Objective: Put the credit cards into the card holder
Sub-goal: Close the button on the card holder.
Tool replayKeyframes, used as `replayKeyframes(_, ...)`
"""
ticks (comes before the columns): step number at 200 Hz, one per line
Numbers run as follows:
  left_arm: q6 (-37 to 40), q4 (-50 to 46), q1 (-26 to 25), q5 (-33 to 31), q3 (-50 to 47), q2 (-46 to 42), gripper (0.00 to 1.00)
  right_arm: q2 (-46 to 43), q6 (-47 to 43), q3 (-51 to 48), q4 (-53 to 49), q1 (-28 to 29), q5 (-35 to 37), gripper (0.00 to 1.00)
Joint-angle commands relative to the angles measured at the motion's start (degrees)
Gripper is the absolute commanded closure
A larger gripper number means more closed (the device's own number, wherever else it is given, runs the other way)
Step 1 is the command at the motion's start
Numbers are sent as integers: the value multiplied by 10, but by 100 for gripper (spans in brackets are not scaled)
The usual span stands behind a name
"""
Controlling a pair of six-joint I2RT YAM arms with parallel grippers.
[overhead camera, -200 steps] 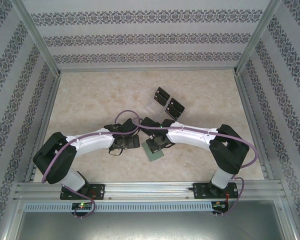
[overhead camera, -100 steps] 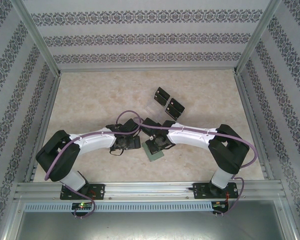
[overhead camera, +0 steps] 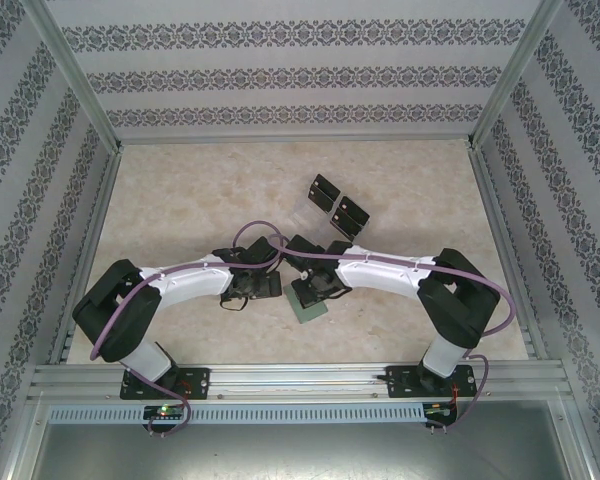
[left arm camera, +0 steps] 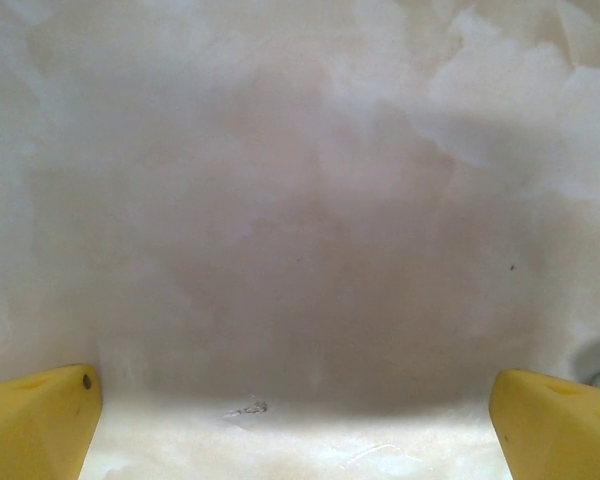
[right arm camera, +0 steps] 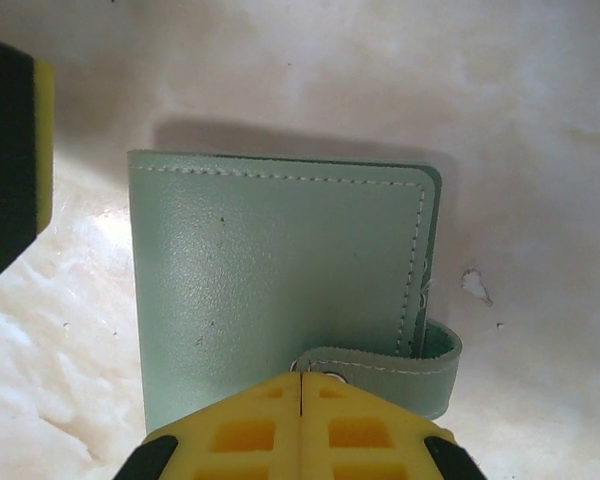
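"Sage-green card holder point(overhead camera: 307, 306) in the top view sits near the front middle of the table point(overhead camera: 180, 200), right under the right gripper point(overhead camera: 318, 287). The left gripper point(overhead camera: 250, 290) is just beside it at 9 o'clock. The black credit cards point(overhead camera: 325, 190) are up at 12 to 1 o'clock from it on a clear rack point(overhead camera: 306, 212), well apart. So the right arm is nearer, by a hair." — benchrat

"Left wrist view: the left gripper point(left arm camera: 295, 430) is spread wide over bare marble-look top, nothing between the fingers point(left arm camera: 35, 420). A greenish sliver at the 3 o'clock edge can't be made out. Right wrist view: the right gripper point(right arm camera: 300, 425) is pinched fully closed, tips over the snap end of the closing tab point(right arm camera: 410, 365); pressing or pinching, can't tell. The card holder point(right arm camera: 270, 270) lies flat and folded, running away toward 12 o'clock. The tab wraps the 3 o'clock edge, so the fold looks to be at 9 and the long axis probably runs 12 to 6. Looks like that tab wants popping before any card goes in." — gearhead
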Motion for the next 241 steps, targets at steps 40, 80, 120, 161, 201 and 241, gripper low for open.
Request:
replayKeyframes(40, 21, 18, -6, 9, 19, 16, 0, -9, 7, -7, 2, -2, -13, 100)
replayKeyframes(80, 21, 18, -7, 10, 18, 17, 0, -24, 8, -5, 3, -1, -12, 100)
replayKeyframes(120, 22, 18, -7, 11, 21, 21, 0, -32, 10, -4, 3, 1, -14, 100)
replayKeyframes(161, 23, 18, -7, 12, 23, 23, 0, -14, 8, -1, 8, 3, -25, 100)
replayKeyframes(201, 22, 17, -7, 12, 21, 21, 0, 5, 8, -1, 18, 4, -28, 100)
replayKeyframes(241, 22, 20, -7, 12, 20, 23, 0, 24, 6, -3, 22, 2, -24, 100)
